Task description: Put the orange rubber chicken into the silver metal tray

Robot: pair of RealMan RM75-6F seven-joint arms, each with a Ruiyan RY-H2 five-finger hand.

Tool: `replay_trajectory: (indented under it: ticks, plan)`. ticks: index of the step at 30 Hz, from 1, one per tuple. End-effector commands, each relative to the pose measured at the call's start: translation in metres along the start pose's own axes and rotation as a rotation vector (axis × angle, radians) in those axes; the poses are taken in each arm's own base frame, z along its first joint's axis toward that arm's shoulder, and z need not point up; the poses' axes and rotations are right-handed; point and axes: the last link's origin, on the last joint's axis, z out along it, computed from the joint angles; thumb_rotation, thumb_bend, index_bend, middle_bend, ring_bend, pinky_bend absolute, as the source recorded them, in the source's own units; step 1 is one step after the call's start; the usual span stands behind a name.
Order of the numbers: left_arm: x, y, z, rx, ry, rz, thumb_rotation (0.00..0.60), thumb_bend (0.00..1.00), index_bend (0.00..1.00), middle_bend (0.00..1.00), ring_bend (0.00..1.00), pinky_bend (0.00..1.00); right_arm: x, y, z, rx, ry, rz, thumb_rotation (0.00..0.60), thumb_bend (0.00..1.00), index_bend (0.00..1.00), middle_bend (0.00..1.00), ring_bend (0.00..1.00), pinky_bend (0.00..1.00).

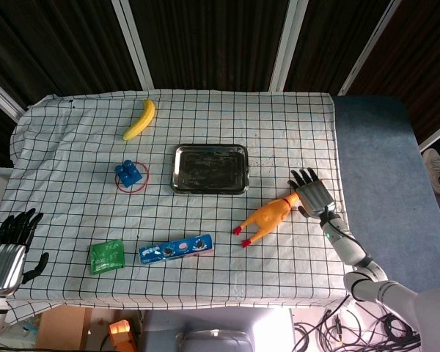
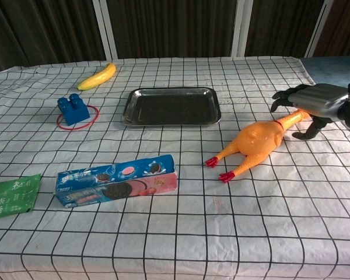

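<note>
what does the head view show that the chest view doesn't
Only the head view shows the left robot hand, open and off the table's near left edge, plus the blue surface beside the table. Only the chest view shows the side of the right robot hand, arched over the chicken's head. Both share the rubber chicken, metal tray, banana, blue block, cookie box and green packet.

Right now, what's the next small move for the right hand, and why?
Probably close the right hand's fingers around the neck of the orange rubber chicken. The hand is open at the chicken's head end, nothing gripped, and the chicken lies flat on the cloth, right of the empty silver metal tray.
</note>
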Motion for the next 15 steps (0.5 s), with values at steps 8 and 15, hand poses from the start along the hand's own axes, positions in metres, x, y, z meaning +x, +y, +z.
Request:
replay_trajectory:
  ticks: [8, 15]
  plan:
    - [0.0011, -0.0016, -0.0002, 0.020, -0.003, 0.004, 0.600, 0.37, 0.00, 0.00, 0.00, 0.03, -0.0030, -0.0020, 0.0051, -0.030, 0.033, 0.017, 0.600, 0.37, 0.55, 0.31, 0.16, 0.17]
    - [0.0017, -0.0026, -0.0027, 0.027, -0.002, 0.004, 0.600, 0.37, 0.00, 0.00, 0.00, 0.03, -0.0073, -0.0077, 0.0021, -0.004, 0.067, 0.004, 0.600, 0.41, 0.77, 0.60, 0.59, 0.60]
